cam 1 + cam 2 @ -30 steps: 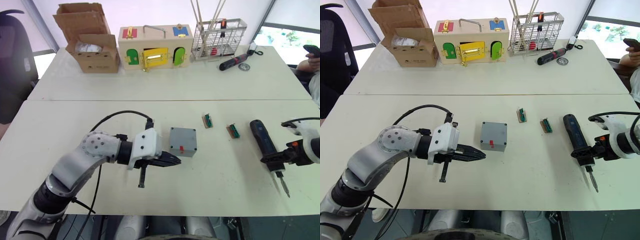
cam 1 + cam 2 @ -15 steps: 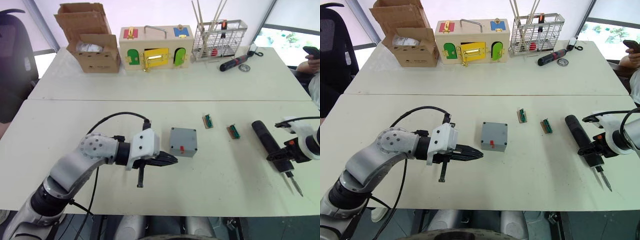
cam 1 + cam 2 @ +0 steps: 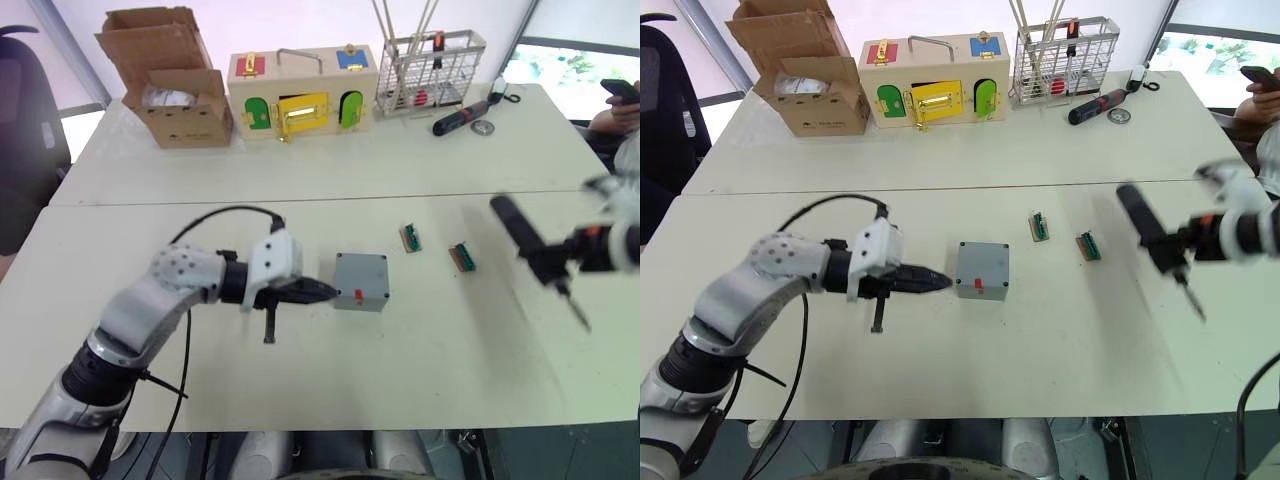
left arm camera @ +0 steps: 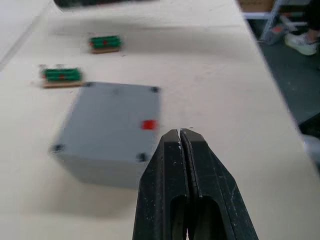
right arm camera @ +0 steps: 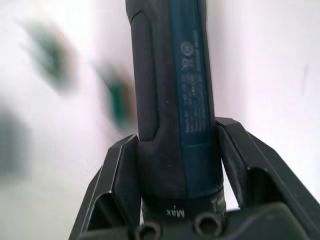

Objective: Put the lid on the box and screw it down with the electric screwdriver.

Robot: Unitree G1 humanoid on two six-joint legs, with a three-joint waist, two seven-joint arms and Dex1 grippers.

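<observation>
Gripping the electric screwdriver point(image 3: 524, 240) near its bit end, the right gripper point(image 3: 575, 250) now holds the tool up off the table at the right edge of the left eye view, bit slanting down and body angled toward the frame's upper left; half a second ago the tool sat lower and nearer the frame's lower right, so it has been raised and swung toward the work. At centre frame the box point(image 3: 360, 281) rests on the white table point(image 3: 440, 350) with the lid point(image 3: 362, 268) already seated on top, its red mark facing the camera. The left gripper point(image 3: 322, 291), fingers pressed together and holding nothing, points at the box's left side, farther left than a second ago and not touching it. Two small green connector blocks point(image 3: 411, 237) lie between box and screwdriver. In the left wrist view the closed black fingers point(image 4: 181, 165) meet just in front of the lid's point(image 4: 116, 116) near edge, screw holes visible at its corners. In the right wrist view both fingers clamp the screwdriver's point(image 5: 170, 95) dark barrel beside its bluish label. With the lid placed, driving the screws appears to be what remains.
</observation>
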